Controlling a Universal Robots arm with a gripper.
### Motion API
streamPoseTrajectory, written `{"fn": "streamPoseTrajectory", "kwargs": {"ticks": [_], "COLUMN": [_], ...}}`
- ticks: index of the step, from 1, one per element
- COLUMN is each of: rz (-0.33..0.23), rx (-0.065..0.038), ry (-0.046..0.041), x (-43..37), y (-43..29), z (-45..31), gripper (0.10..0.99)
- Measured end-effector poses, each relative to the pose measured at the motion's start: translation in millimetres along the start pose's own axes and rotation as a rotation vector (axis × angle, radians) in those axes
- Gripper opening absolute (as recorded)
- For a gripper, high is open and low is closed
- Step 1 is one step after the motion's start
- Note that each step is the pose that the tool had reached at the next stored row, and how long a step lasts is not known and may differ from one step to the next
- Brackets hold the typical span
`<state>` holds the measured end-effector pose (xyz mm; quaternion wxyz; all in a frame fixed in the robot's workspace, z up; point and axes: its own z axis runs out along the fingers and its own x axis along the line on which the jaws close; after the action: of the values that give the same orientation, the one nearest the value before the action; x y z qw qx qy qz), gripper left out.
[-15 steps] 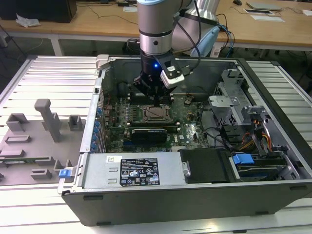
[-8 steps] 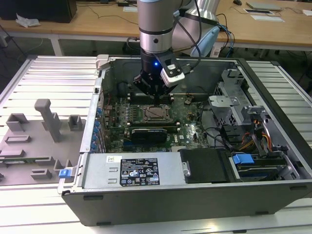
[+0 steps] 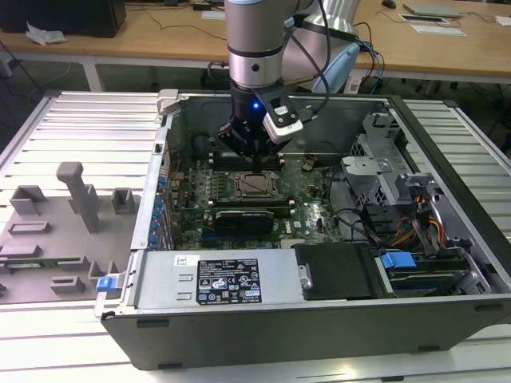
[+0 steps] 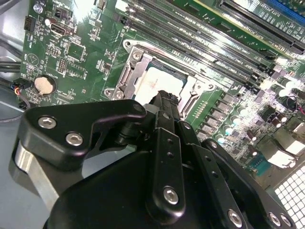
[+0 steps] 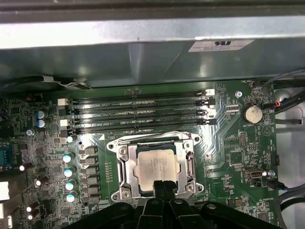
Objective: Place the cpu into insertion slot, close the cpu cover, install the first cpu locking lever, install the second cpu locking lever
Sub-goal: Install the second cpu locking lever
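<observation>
Gripper (image 5: pixel 162 185) with fingers pressed together at the edge of the cpu (image 5: pixel 156 164), above the cpu cover (image 5: pixel 125 168); sideways slip risks scraping the motherboard (image 5: pixel 233 152).

1. Arm (image 3: pixel 254 40): fat cylindrical link, silver-grey upper w/ darker grey band below, then black wrist section.
2. Blue LED glows on the black wrist, just above the gripper (image 3: pixel 251 163).
3. White/grey boxy camera module clipped beside the LED, black cable looping off it.
4. Gripper (image 4: pixel 164 102) body: matte black, rounded linkage plates, silver screw heads along each bar.
5. Fingers (image 5: pixel 162 186): slim black bars, pressed together at the tips.
</observation>
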<state>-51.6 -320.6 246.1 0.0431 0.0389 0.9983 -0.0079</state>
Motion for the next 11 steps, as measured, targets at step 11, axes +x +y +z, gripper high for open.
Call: {"fn": "streamPoseTrajectory", "kwargs": {"ticks": [11], "rz": [0.0], "rx": [0.0], "ry": [0.0], "x": [-0.9], "y": [-12.1], "z": [0.2], "gripper": [0.106]}}
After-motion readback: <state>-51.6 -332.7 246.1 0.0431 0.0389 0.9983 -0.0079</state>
